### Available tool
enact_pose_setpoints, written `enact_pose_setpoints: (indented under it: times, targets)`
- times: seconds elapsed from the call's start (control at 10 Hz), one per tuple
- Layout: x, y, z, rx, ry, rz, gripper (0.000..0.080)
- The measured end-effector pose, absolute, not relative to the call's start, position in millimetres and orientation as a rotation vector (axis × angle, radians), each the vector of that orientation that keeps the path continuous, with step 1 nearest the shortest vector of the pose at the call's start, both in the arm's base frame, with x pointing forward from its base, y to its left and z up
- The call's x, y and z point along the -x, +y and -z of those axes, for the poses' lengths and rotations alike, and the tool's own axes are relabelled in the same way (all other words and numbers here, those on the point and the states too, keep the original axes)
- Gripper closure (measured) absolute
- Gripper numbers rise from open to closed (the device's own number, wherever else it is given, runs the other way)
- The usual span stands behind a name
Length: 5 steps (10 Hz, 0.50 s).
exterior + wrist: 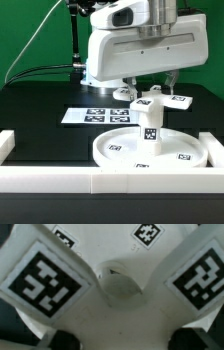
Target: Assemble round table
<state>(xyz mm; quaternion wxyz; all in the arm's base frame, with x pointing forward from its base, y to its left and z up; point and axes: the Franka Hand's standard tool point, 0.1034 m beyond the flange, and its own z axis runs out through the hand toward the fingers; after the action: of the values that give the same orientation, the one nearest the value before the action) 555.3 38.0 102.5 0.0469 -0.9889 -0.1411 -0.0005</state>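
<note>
The large flat white disc (118,152) lies on the black table near the front. The short cylinder leg (149,130) stands upright on its middle. The cross-shaped piece (152,101) sits on top of the leg, its tagged arms spread out. My gripper (151,88) comes down from above with a finger on either side of the cross-shaped piece. In the wrist view the cross-shaped piece (120,308) fills the frame and spans the whole gap between my dark fingertips (62,340). The gripper (128,340) is shut on it.
The marker board (84,115) lies behind the disc toward the exterior view's left. A white wall (90,182) runs along the table's front edge, with raised ends at both sides. A green backdrop stands behind the arm.
</note>
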Motion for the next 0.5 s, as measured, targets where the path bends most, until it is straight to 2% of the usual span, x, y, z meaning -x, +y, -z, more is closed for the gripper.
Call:
enact_pose_setpoints:
  times: [0.1, 0.5]
  targets:
    - [-555.4, 38.0, -102.5, 3.022, -0.396, 0.001, 0.0361]
    - [-554.7, 36.4, -101.7, 2.982, 0.400, 0.032, 0.0361]
